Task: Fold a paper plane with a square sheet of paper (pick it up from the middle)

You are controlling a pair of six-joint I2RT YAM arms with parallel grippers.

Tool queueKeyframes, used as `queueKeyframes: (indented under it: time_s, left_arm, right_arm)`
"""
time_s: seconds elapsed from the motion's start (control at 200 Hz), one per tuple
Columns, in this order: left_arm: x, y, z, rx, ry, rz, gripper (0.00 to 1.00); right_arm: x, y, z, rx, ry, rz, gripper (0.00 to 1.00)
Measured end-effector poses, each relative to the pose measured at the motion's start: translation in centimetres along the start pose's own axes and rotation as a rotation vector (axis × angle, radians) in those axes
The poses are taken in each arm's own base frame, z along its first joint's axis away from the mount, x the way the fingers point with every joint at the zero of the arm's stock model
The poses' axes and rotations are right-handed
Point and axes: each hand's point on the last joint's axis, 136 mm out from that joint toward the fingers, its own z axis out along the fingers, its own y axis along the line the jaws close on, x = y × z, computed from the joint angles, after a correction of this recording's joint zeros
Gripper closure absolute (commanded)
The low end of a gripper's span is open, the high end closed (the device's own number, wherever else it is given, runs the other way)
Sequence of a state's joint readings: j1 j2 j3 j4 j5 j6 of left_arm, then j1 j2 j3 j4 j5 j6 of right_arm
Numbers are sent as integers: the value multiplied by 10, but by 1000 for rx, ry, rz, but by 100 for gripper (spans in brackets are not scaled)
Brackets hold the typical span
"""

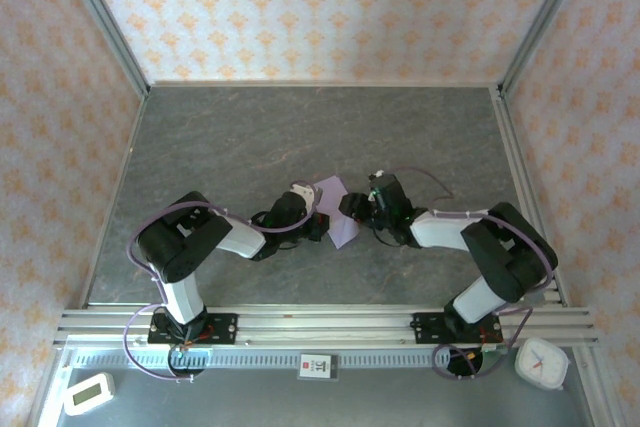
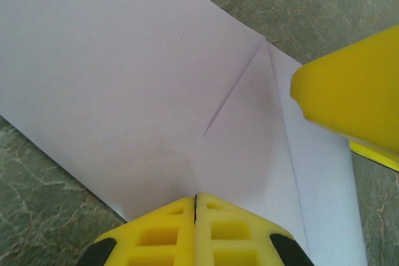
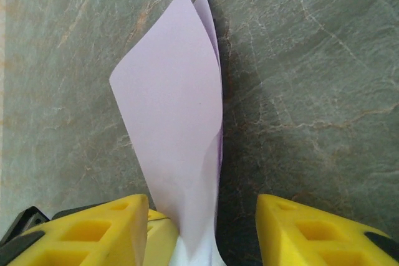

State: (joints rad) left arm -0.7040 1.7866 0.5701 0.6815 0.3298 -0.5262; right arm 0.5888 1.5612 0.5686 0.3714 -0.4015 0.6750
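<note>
Paper first, top cam: square sheet of paper (image 1: 338,215) sits mid-frame on the grey tabletop (image 1: 300,127), partly folded, w/ both arms bent inward to meet over it. Left gripper (image 1: 318,219) comes in from frame left, right gripper (image 1: 352,209) from frame right, tips almost nose to nose. That's prob. so one can pin while the other works a fold.

Left wrist cam: fingers (image 2: 162,238) at bottom centre are pressed together, no gap, tips at the sheet's near edge. Looks like they're anchoring it; pinched or just pressed down, can't tell. Diagonal crease (image 2: 234,91) runs toward upper right, so one corner is folded in. The other arm's yellow finger (image 2: 349,91) looms at frame right, by the sheet's edge.

Right wrist cam: jaws stand apart w/ a moderate gap, not clamped. A lilac flap rises curled between them, brushing the finger (image 3: 106,232) at lower left and clear of the one at lower right. My read: it's steering that flap over for the next fold, plane far from done. Containers: none in play, sheet lies straight on the tabletop.
</note>
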Motion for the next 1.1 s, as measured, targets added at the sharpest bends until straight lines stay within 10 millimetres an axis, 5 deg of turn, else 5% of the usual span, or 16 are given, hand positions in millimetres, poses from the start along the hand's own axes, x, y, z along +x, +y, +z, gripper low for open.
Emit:
queueKeyframes:
  time_s: [0.275,0.606,1.101]
  left_arm:
    - [0,0,0,0,0,0,100]
    - [0,0,0,0,0,0,100]
    - [0,0,0,0,0,1,100]
  right_arm:
    - [8,-10,5,-29,54,-47,62]
    - [15,5,3,-120,90,-121,54]
    - [-5,-15,0,-97,60,-117,58]
